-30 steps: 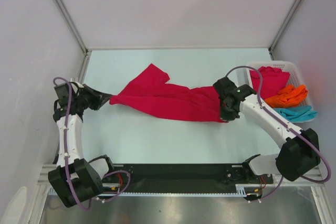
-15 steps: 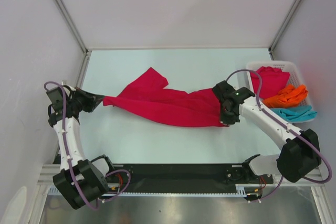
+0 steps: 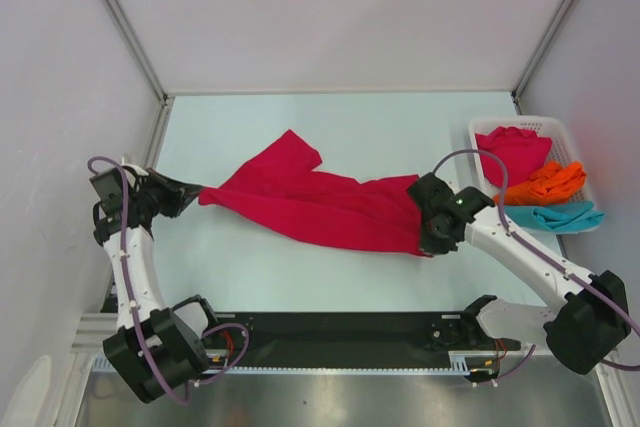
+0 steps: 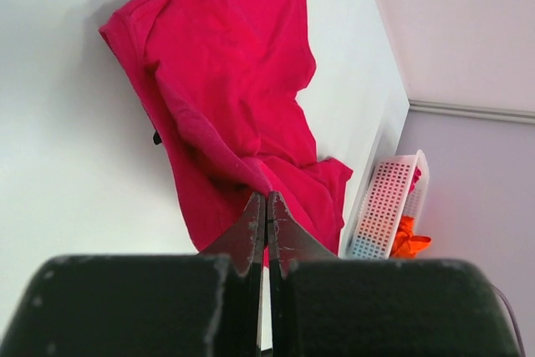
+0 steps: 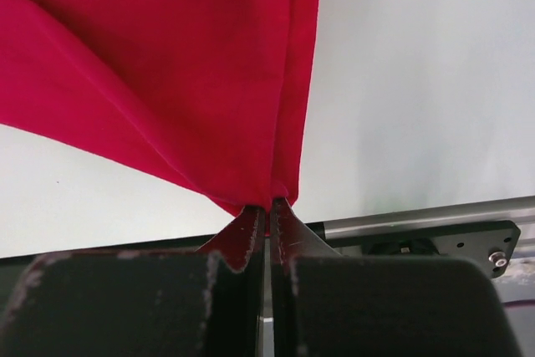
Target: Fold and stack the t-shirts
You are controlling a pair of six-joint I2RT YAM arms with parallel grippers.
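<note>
**Overhead view, with both wrist views.** Four t-shirts are visible: two crimson, one orange and one teal. There are also two arms, each with one tool, and one basket.

One crimson t-shirt (image 3: 320, 202) lies drawn out across the middle of the desk (image 3: 400, 127). It runs from centre left to just right of centre, rumpled along its length. A single flap points toward the upper centre of the frame.

The left tool (image 3: 195, 190), near the left edge of the frame, is clenched on the shirt's left tip. The right tool (image 3: 428, 244), right of centre, is clenched on the opposite end. Each wrist view shows the two fingers pressed together, with a pinch of crimson cloth caught at their tips.

One white slatted basket (image 3: 530, 122) stands on the desk at the right edge of the frame, not touching the drawn-out shirt. It holds the other three garments:
- The second crimson t-shirt (image 3: 515, 152) is in its upper part.
- The orange t-shirt (image 3: 545, 184) is in the middle.
- The teal t-shirt (image 3: 565, 215) is at its lower end, spilling over the rim.
</note>
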